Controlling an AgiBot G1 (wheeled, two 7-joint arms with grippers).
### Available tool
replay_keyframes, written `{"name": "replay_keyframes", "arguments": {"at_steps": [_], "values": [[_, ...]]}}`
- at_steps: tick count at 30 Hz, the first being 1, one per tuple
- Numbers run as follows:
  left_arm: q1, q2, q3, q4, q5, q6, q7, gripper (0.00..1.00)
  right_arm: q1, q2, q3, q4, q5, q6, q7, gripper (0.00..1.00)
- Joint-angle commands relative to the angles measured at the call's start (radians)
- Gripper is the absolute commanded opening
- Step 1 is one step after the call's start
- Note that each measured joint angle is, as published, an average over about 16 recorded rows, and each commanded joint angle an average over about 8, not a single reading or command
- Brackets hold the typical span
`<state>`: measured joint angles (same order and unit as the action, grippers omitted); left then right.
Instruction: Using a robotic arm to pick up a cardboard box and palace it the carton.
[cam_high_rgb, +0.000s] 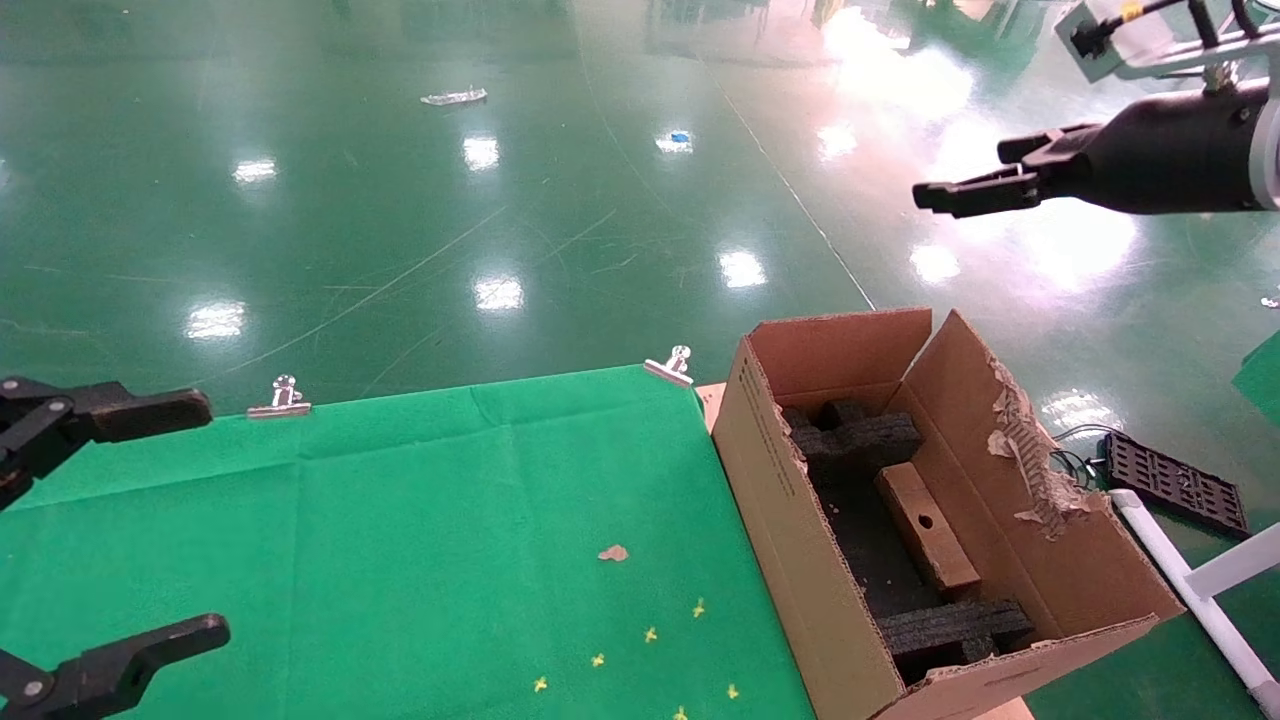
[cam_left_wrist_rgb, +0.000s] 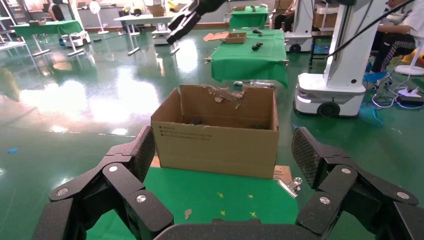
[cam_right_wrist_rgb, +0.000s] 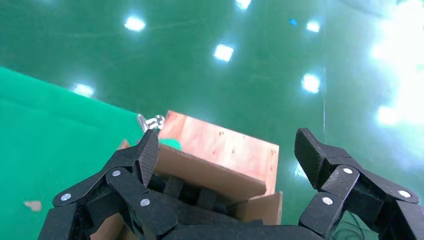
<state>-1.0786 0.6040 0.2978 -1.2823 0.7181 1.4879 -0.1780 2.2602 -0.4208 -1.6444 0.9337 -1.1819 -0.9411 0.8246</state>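
The cardboard box (cam_high_rgb: 927, 527), a narrow brown block with a round hole, lies inside the carton (cam_high_rgb: 790, 520) between black foam pieces (cam_high_rgb: 865, 437). Well above the carton's far side hangs my right gripper (cam_high_rgb: 962, 172), open and holding nothing. The right wrist view looks down past that gripper (cam_right_wrist_rgb: 226, 145) at the carton's far flap (cam_right_wrist_rgb: 235, 150) and foam; there the cardboard box is hidden. My left gripper (cam_high_rgb: 212, 518) is parked open over the table's left edge. In the left wrist view, the left gripper (cam_left_wrist_rgb: 222, 145) faces the carton's printed side (cam_left_wrist_rgb: 200, 150).
The green cloth table (cam_high_rgb: 400, 520) carries two metal clips (cam_high_rgb: 283, 397) (cam_high_rgb: 671, 366), a cardboard scrap (cam_high_rgb: 613, 552) and small yellow marks. The carton's right flap (cam_high_rgb: 1030, 460) is torn. A black grid panel (cam_high_rgb: 1175, 483) and white frame (cam_high_rgb: 1200, 590) lie on the floor at right.
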Motion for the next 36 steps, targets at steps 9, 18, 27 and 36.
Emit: {"name": "replay_keyframes", "arguments": {"at_steps": [9, 18, 27, 36], "values": [[0.0, 0.0, 0.001, 0.001, 0.0, 0.0, 0.0, 1.0, -0.15, -0.006, 0.196, 0.088, 0.066, -0.062, -0.088, 1.0], [0.0, 0.0, 0.001, 0.001, -0.001, 0.0, 0.001, 1.0, -0.339, -0.039, 0.41, 0.136, 0.137, -0.152, -0.189, 1.0], [-0.001, 0.0, 0.002, 0.001, -0.001, 0.0, 0.001, 1.0, -0.526, -0.073, 0.62, 0.183, 0.206, -0.241, -0.288, 1.0], [-0.001, -0.001, 0.002, 0.001, -0.001, 0.0, 0.001, 1.0, -0.712, -0.106, 0.83, 0.231, 0.275, -0.329, -0.386, 1.0]]}}
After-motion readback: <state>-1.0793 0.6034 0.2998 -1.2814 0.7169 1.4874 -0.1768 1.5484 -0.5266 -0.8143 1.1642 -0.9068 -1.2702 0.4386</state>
